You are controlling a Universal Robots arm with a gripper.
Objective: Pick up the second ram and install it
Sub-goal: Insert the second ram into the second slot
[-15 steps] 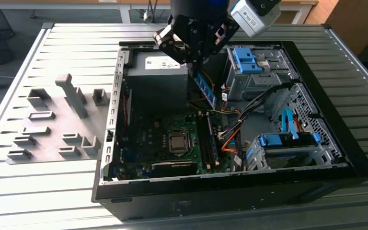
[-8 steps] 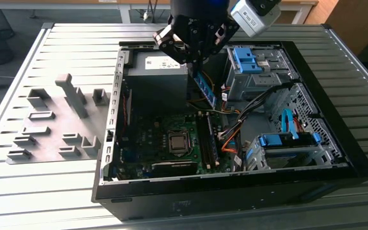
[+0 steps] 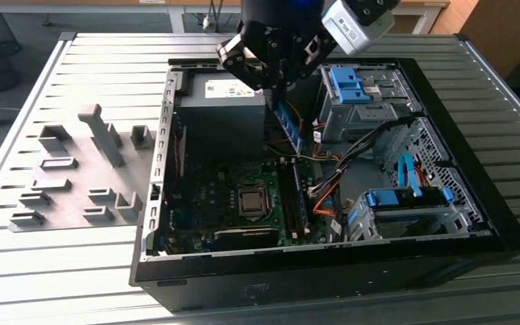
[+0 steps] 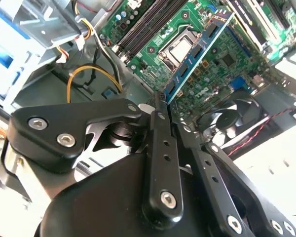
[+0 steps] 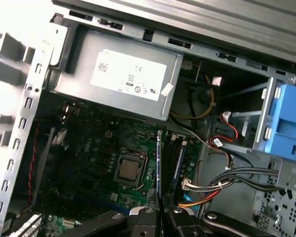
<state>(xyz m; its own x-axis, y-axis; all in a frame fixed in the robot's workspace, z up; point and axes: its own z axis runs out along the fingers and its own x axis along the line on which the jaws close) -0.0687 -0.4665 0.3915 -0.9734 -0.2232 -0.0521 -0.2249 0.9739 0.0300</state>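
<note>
Above the open computer case (image 3: 477,223) on the slatted bench (image 3: 79,284), the tool (image 3: 276,91) pinched the second ram (image 4: 200,52) by one end, its fingers (image 4: 160,106) pressed against the blue-green board. Held clear of the motherboard (image 5: 93,163), the stick hung over the memory slots (image 5: 175,158) beside the processor socket (image 5: 129,171). Grey fixture blocks (image 3: 70,176) stood on the bench beside the case.
</note>
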